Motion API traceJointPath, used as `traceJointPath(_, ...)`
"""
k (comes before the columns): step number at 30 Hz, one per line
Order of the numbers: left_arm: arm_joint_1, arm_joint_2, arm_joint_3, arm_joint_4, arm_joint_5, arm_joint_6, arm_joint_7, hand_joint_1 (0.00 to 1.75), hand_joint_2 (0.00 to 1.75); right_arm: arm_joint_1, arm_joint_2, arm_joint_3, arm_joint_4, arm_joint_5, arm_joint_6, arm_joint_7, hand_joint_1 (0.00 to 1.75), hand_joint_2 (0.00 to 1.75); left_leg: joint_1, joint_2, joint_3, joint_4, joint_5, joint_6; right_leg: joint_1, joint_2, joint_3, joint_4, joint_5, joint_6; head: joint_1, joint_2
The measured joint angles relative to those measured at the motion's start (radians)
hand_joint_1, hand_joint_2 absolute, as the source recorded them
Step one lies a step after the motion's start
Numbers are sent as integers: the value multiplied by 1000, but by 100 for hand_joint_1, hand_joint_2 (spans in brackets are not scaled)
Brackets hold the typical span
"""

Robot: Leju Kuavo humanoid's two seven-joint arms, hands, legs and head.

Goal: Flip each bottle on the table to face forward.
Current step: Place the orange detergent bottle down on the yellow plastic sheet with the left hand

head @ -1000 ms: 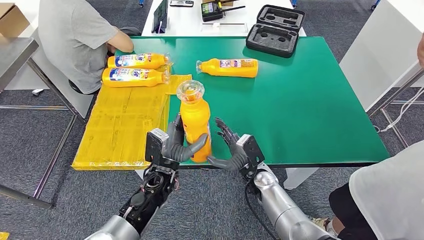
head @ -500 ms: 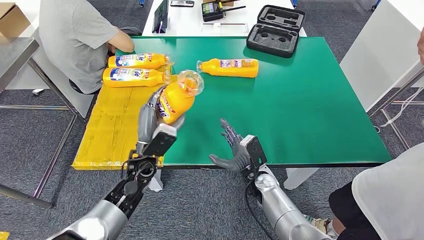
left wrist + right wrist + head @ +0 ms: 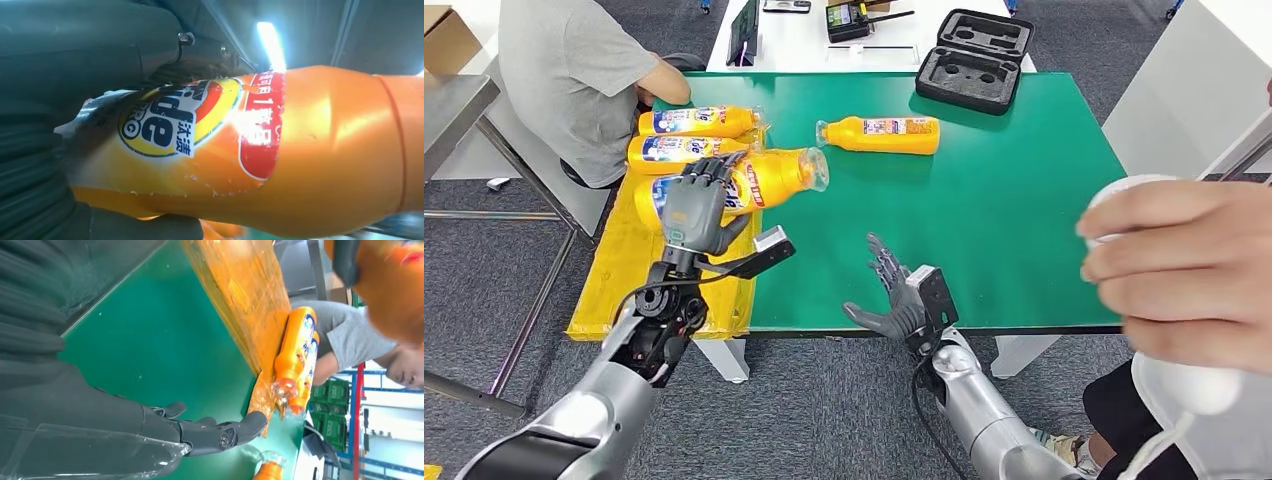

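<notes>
Fingers of the left hand (image 3: pixel 692 207) are wrapping around the orange plastic bottle with the clear cap (image 3: pixel 754 182), holding it on its side above the crinkly yellow plastic sheet (image 3: pixel 629 270) at the left edge of the green table (image 3: pixel 1014 200); its cap is pointing right, its base is sticking out left of the hand, and I can't tell if it's touching the sheet. Up close, the bottle's blue-and-yellow label (image 3: pixel 165 122) is partly covered by the thumb and washed out by glare. Right hand (image 3: pixel 894 300) is hovering at the table's near edge, holding nothing, fingers spread apart. Two more orange bottles are lying side by side behind the held one: the far one (image 3: pixel 699 121) and the near one (image 3: pixel 686 148), which the hand is partly blocking. Another labelled orange bottle (image 3: pixel 882 134) is lying well apart toward the table's middle. Someone's blurry hand (image 3: pixel 1184 270) holding something white is covering the right side, cutting off the table corner. A person in a grey shirt (image 3: pixel 574 70) is sitting at the far left.
</notes>
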Motion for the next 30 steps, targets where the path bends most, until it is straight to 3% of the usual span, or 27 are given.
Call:
traceJointPath(2, -29, 8, 17, 32, -110, 0, 69, 175, 175, -9, 6, 0, 11, 3, 9, 0, 0, 175, 0, 0, 0, 0, 0, 0, 0, 0, 0, 0, 0, 0, 0, 0)
traceJointPath(8, -110, 31, 13, 172, -186, -11, 148, 175, 175, -17, 10, 0, 31, 3, 25, 0, 0, 175, 0, 0, 0, 0, 0, 0, 0, 0, 0, 0, 0, 0, 0, 0)
traceJointPath(13, -161, 55, -34, 266, -193, -115, 192, 175, 175, -17, 10, 0, 44, -1, 37, 0, 0, 175, 0, 0, 0, 0, 0, 0, 0, 0, 0, 0, 0, 0, 0, 0)
traceJointPath(22, -193, 111, -107, 346, -193, -355, 159, 175, 175, -18, 15, 1, 67, -11, 61, 0, 0, 175, 0, 0, 0, 0, 0, 0, 0, 0, 0, 0, 0, 0, 0, 0)
traceJointPath(30, -192, 155, -125, 373, -182, -422, 105, 175, 175, -27, 26, 3, 95, -15, 76, 0, 0, 175, 0, 0, 0, 0, 0, 0, 0, 0, 0, 0, 0, 0, 0, 0)
